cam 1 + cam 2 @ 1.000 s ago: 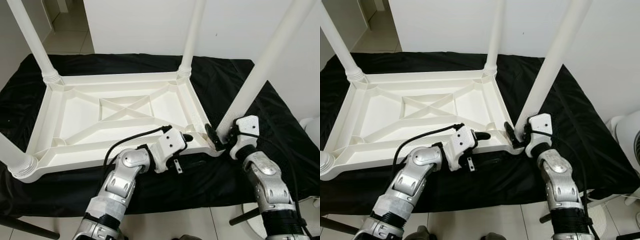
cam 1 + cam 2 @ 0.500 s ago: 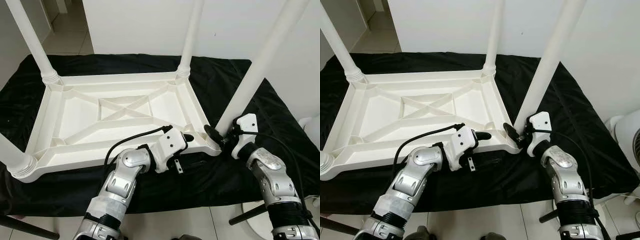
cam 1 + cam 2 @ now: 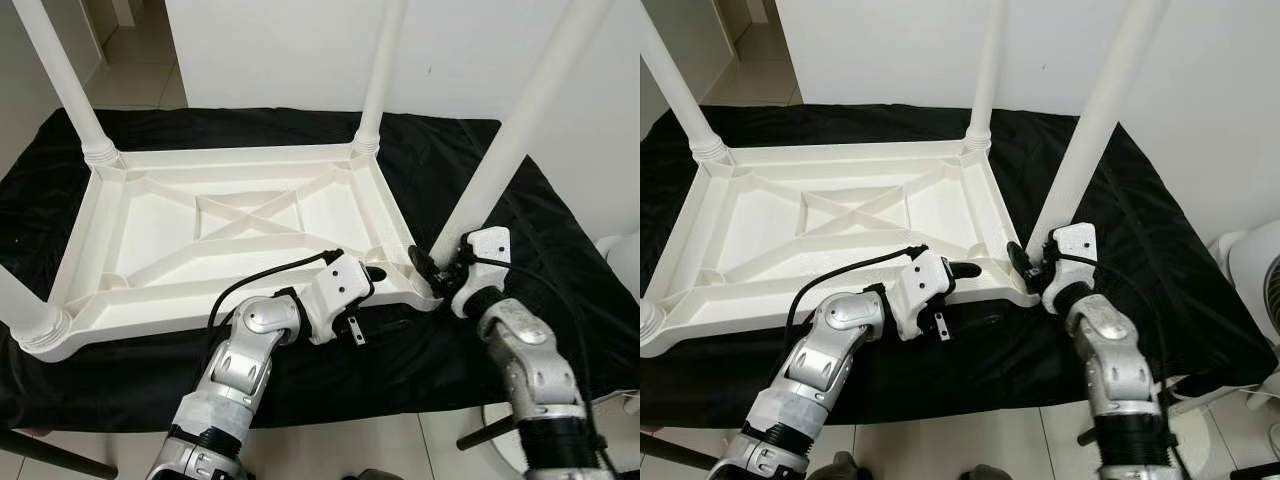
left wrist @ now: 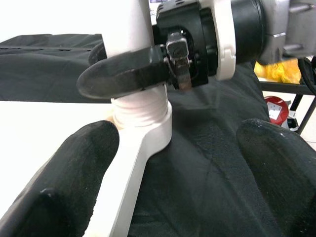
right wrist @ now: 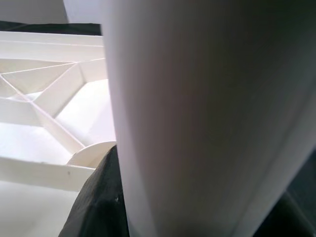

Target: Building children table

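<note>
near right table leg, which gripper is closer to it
Right. The right gripper is shut on the near right table leg at its base; the left gripper hovers beside it above the tabletop rim.

All four table legs [image 3: 520, 120] run off the frame edge; their ends are not visible. The near-left corner socket [image 3: 40, 335] is partly cropped. The right gripper [image 3: 432, 272] conceals the fourth leg's base joint.
</note>
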Controlling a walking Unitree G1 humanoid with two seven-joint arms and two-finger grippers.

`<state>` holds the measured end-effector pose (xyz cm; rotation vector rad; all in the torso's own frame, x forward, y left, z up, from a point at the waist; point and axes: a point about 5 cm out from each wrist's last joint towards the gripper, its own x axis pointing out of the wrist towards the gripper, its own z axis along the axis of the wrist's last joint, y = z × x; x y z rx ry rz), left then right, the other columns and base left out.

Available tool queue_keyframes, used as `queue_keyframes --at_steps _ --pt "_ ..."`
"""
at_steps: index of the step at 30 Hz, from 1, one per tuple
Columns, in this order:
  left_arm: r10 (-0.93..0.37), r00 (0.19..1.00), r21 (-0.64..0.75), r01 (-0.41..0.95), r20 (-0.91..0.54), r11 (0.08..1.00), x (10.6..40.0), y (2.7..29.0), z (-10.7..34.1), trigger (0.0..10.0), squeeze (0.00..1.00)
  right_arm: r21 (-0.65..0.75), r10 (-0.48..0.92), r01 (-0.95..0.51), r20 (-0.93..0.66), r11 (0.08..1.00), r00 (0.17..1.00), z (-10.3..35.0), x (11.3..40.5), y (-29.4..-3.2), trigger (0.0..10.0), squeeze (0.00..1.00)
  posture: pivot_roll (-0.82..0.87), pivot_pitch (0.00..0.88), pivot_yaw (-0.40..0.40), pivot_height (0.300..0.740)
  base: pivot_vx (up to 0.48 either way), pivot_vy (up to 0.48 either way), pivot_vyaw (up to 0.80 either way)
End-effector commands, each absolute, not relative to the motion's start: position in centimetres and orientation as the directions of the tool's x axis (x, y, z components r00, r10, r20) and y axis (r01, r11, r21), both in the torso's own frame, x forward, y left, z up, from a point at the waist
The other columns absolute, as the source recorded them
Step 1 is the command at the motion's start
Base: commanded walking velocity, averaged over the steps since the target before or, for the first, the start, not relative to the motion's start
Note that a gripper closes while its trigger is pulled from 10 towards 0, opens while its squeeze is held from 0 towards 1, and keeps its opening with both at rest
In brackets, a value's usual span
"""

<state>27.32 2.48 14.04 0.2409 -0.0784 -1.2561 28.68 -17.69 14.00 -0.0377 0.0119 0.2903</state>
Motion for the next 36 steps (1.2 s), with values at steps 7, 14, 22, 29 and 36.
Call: queue_keyframes --at_steps 7,14,22,29,36 --pt "-0.878 0.478 0.235 0.858 -0.041 0.456 28.2 2.6 14.2 10.0 0.00 0.002 -0.018 0.018 -0.054 1.000 0.998 13.0 27.5 -15.6 10.0 0.00 -0.02 0.000 -0.040 0.740 0.000 0.000 0.00" --pt "-0.877 0.478 0.231 0.859 -0.043 0.457 28.2 2.6 14.2 10.0 0.00 0.082 -0.198 0.204 -0.076 0.976 0.977 12.9 26.4 -13.0 10.0 0.00 -0.02 0.000 -0.035 0.740 0.000 0.000 0.00" --pt "-0.880 0.473 0.230 0.862 -0.047 0.452 28.2 2.6 14.1 10.0 0.00 0.076 -0.233 0.236 -0.052 0.969 0.971 13.5 26.1 -14.7 10.0 1.00 -0.02 0.000 -0.039 0.740 0.000 0.000 0.00" --pt "-0.878 0.477 0.231 0.859 -0.043 0.456 28.3 2.5 14.2 10.0 0.00 0.111 -0.181 0.184 -0.039 0.977 0.983 13.5 25.9 -15.3 10.0 0.00 -0.02 0.000 -0.044 0.740 0.000 0.000 0.00" --pt "-0.878 0.477 0.232 0.859 -0.041 0.456 28.3 2.5 14.2 10.0 0.00 0.067 -0.023 0.025 -0.017 0.997 1.000 13.1 25.6 -16.2 10.0 0.00 -0.03 0.000 -0.044 0.740 0.000 0.000 0.00"
